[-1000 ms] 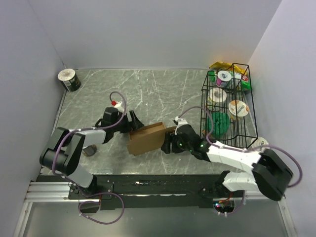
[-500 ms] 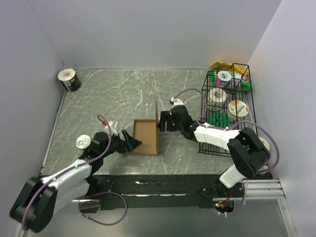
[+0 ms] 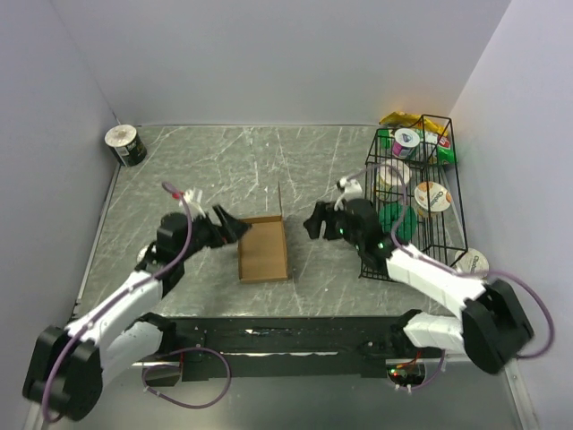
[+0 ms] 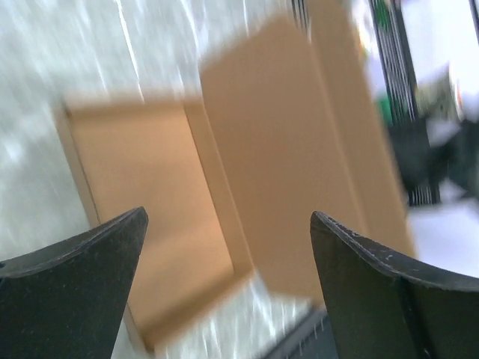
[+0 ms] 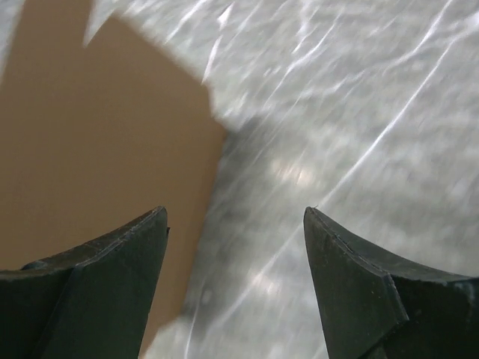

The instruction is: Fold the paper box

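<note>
The paper box (image 3: 263, 251) is a plain brown cardboard tray, open at the top, with one flap standing upright along its right side. It lies on the marble table between the arms. My left gripper (image 3: 231, 227) is open and empty just left of the box's far left corner. The left wrist view shows the tray and raised flap (image 4: 224, 179) ahead of its spread fingers (image 4: 90, 262). My right gripper (image 3: 313, 224) is open and empty, a little right of the flap. The right wrist view shows the brown flap (image 5: 97, 134) to its left.
A black wire basket (image 3: 416, 193) with cups and packets stands at the right. A tape roll (image 3: 125, 145) sits at the far left corner. A small can (image 3: 471, 262) lies near the left arm. Grey walls close the table in.
Both grippers have drawn back from the box and let it go. The box now lies squared up with its flap upright; the left arm rose toward the box's far corner.
</note>
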